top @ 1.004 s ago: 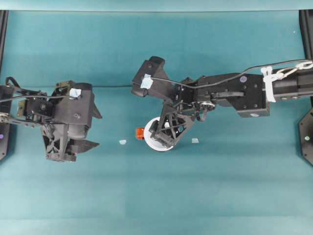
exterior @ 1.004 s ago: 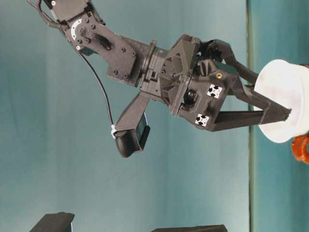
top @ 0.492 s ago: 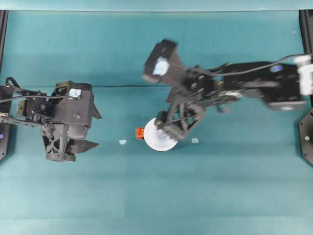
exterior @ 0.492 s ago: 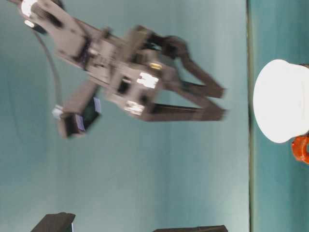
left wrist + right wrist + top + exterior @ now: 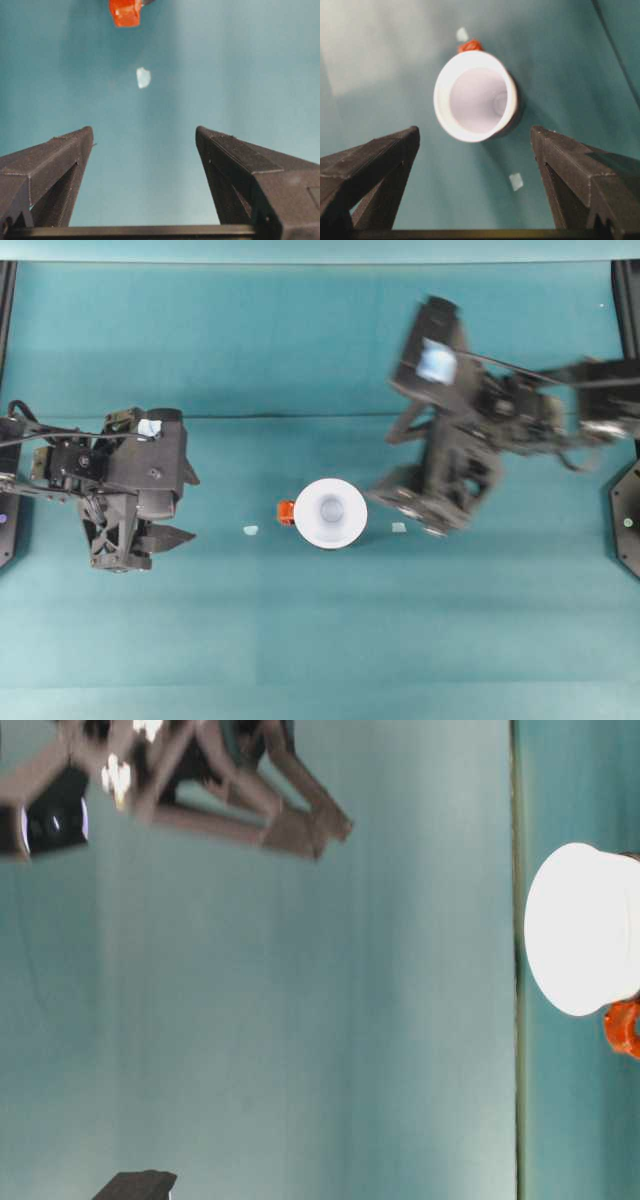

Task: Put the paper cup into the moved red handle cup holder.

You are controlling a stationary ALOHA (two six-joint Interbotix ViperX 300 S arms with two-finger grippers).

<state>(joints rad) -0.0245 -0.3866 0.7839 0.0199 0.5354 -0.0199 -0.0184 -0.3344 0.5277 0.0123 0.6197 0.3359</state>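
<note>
Right pincer (image 5: 475,200) hangs raised, jaws spread and empty, beside the paper cup (image 5: 330,513); left pincer (image 5: 145,185) likewise splayed.

White paper cup (image 5: 330,513); red-orange holder handle (image 5: 285,512).

On my overhead feed I see the teal desk (image 5: 320,640) with two small pale scraps lying flat on it, well apart: one scrap (image 5: 250,530) toward the left, the other scrap (image 5: 398,527) toward the right. A thin dark line (image 5: 250,417) crosses the desk farther back.
</note>
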